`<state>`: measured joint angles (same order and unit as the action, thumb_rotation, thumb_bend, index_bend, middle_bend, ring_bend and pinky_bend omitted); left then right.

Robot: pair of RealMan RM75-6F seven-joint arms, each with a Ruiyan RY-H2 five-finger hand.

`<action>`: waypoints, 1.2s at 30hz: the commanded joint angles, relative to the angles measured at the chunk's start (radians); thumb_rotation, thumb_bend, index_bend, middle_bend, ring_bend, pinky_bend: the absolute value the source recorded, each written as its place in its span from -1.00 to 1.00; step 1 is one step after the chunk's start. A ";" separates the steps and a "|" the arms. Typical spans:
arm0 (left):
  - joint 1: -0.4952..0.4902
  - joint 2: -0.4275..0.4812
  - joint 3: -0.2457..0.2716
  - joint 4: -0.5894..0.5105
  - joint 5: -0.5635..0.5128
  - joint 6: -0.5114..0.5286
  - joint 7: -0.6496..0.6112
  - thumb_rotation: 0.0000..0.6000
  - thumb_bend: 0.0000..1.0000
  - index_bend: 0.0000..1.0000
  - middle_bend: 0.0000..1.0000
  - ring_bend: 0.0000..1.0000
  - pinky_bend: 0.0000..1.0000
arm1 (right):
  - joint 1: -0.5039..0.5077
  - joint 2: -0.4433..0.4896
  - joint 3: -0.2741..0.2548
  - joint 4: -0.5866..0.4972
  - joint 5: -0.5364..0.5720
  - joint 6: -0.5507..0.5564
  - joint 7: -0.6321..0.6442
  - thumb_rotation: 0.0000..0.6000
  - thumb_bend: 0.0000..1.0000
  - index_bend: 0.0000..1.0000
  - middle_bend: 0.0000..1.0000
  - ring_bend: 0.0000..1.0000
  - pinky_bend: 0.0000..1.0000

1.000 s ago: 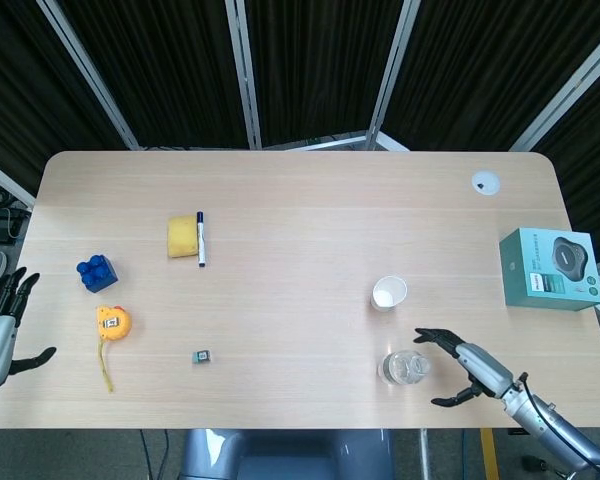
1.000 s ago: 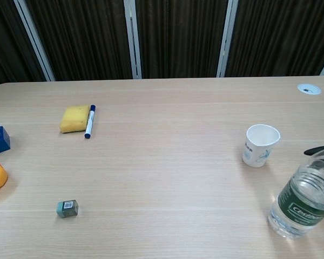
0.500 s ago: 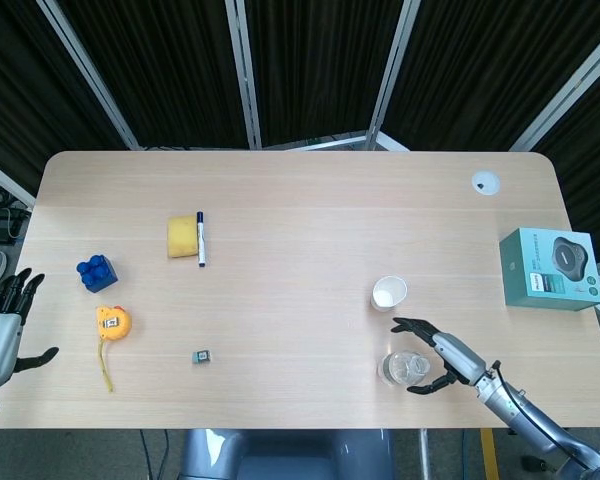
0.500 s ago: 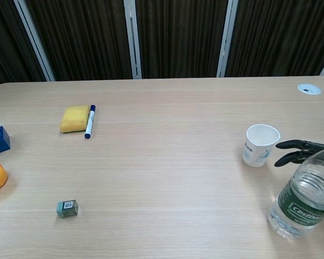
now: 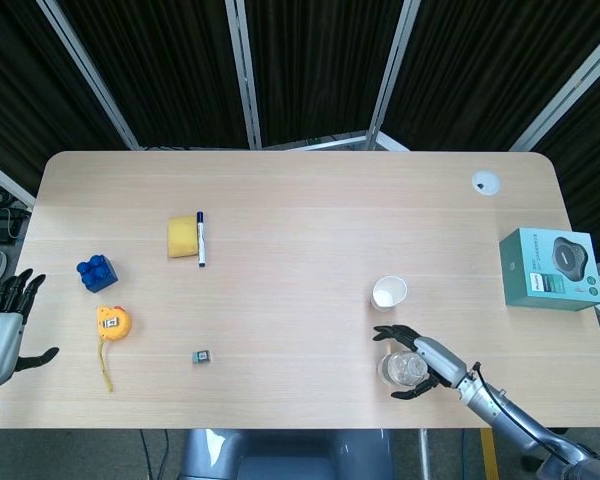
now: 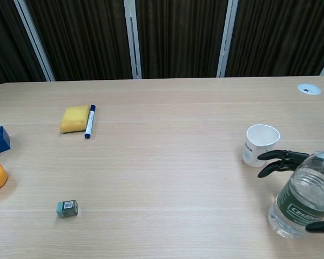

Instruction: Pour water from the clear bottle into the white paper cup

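The clear bottle [image 5: 403, 368] with a green label stands upright near the table's front edge, just in front of the white paper cup [image 5: 389, 293]. My right hand [image 5: 427, 359] reaches around the bottle from the right, fingers spread past its far side and thumb on its near side, not visibly closed on it. In the chest view the bottle [image 6: 305, 199] is at the lower right, with dark fingers [image 6: 281, 156] between it and the cup [image 6: 260, 144]. My left hand [image 5: 0, 330] hangs open over the table's left edge.
A yellow sponge [image 5: 183, 236] with a blue pen [image 5: 201, 238] beside it, a blue block [image 5: 97, 272], a yellow tape measure [image 5: 112, 322] and a small green item [image 5: 203, 356] lie on the left half. A teal box [image 5: 550, 268] sits at the right edge.
My right hand has slid left along the front edge until its fingers and thumb flank the bottle. The bottle, the cup and my left hand have stayed put.
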<state>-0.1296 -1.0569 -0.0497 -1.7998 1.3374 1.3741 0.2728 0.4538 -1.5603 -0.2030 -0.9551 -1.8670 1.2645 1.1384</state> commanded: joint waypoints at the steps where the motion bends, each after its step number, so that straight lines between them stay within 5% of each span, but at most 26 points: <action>1: -0.002 0.003 0.001 -0.004 -0.006 -0.008 -0.003 1.00 -1.00 -1.00 -1.00 -1.00 -1.00 | -0.006 -0.015 0.000 0.005 0.009 0.004 -0.012 1.00 -1.00 -0.78 -0.62 -0.80 -1.00; 6: -0.004 0.004 0.003 -0.008 -0.008 -0.009 0.003 1.00 -1.00 -1.00 -1.00 -1.00 -1.00 | -0.006 -0.040 -0.006 0.014 0.018 0.001 -0.015 1.00 -1.00 -0.68 -0.56 -0.75 -0.94; 9: -0.004 0.004 0.003 -0.010 -0.011 -0.009 0.004 1.00 -1.00 -1.00 -1.00 -1.00 -1.00 | -0.011 -0.052 -0.003 0.018 0.027 0.014 -0.018 1.00 -0.98 -0.51 -0.42 -0.60 -0.69; 14: -0.005 0.004 0.005 -0.012 -0.011 -0.009 0.004 1.00 -1.00 -1.00 -1.00 -1.00 -1.00 | -0.020 -0.065 0.011 0.015 0.053 0.031 -0.009 1.00 -0.54 -0.15 -0.05 -0.22 -0.29; 27: -0.009 0.011 0.004 -0.018 -0.013 -0.014 -0.008 1.00 -1.00 -1.00 -1.00 -1.00 -1.00 | -0.025 -0.021 0.030 -0.016 0.074 0.102 -0.019 1.00 -0.09 -0.04 0.06 -0.11 -0.15; 36: -0.007 0.026 0.007 -0.025 0.004 -0.008 -0.035 1.00 -1.00 -1.00 -1.00 -1.00 -1.00 | -0.025 0.122 0.137 -0.112 0.243 0.034 -0.192 1.00 0.01 -0.02 0.07 -0.09 -0.14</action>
<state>-0.1368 -1.0326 -0.0439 -1.8235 1.3383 1.3650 0.2401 0.4278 -1.4849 -0.1064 -1.0328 -1.6854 1.3403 1.0182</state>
